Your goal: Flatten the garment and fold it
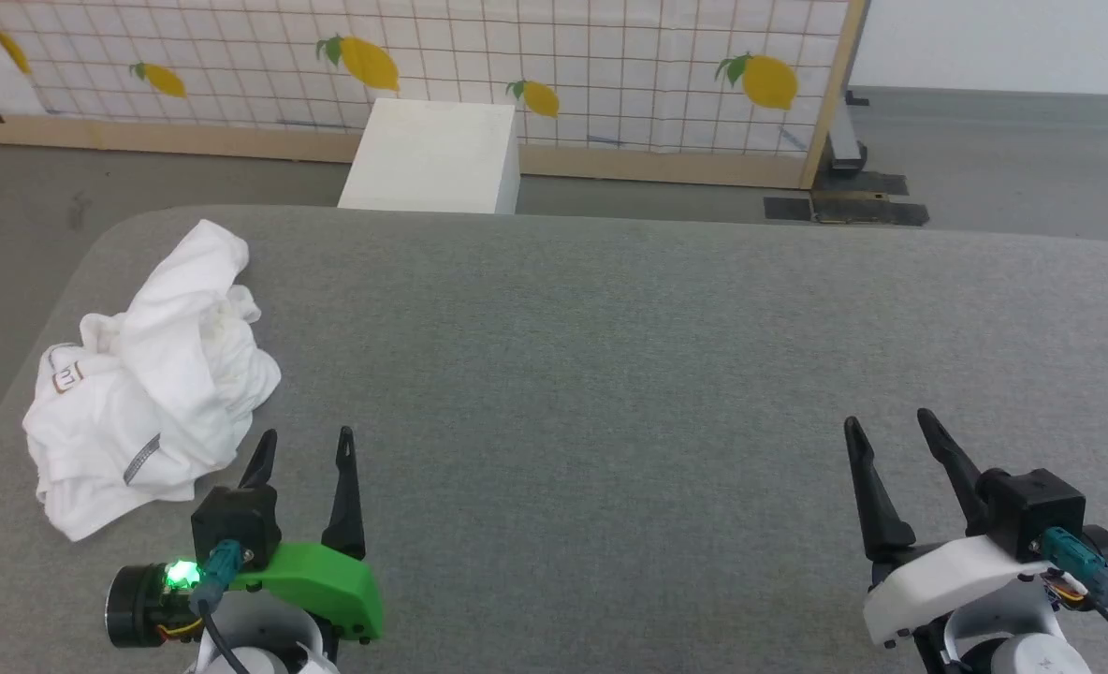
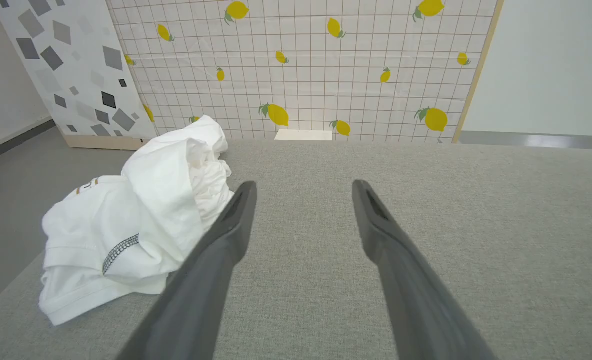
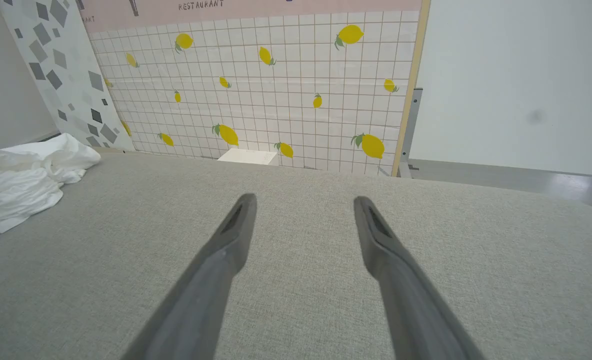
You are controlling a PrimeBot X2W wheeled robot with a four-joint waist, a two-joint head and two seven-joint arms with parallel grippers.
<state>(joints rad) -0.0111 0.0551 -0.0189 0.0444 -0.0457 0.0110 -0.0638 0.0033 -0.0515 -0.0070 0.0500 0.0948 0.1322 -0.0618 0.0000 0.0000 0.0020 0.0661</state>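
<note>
**White shirt heaped at the left edge, both tools open and empty**

White and soft, the garment (image 1: 147, 384) lies in a crumpled heap on the grey fabric tabletop (image 1: 610, 374), close to its left rim and well apart from the bare middle. A grey stitched seam (image 1: 142, 459) and a small brown-outlined patch (image 1: 65, 376) show among the folds, but no sleeve or hem lies flat, so flattening looks not yet begun. Being bunched off to one side, the shirt will probably need dragging toward the centre, where both arms can reach to spread it.

Nearest is the left tool (image 1: 306, 435), whose fingers point up the head view with the left fingertip just beside the heap's near edge; it does not touch the cloth. Its fingers stand wide apart and hold nothing. Far across the tabletop, the right tool (image 1: 886, 418) has its fingers spread just as wide and is also empty, angled slightly leftward. Both arms sit low at the near edge in a ready pose. Beyond the tabletop stands a white box (image 1: 432, 154) against a lemon-printed panel (image 1: 610, 56).
</note>
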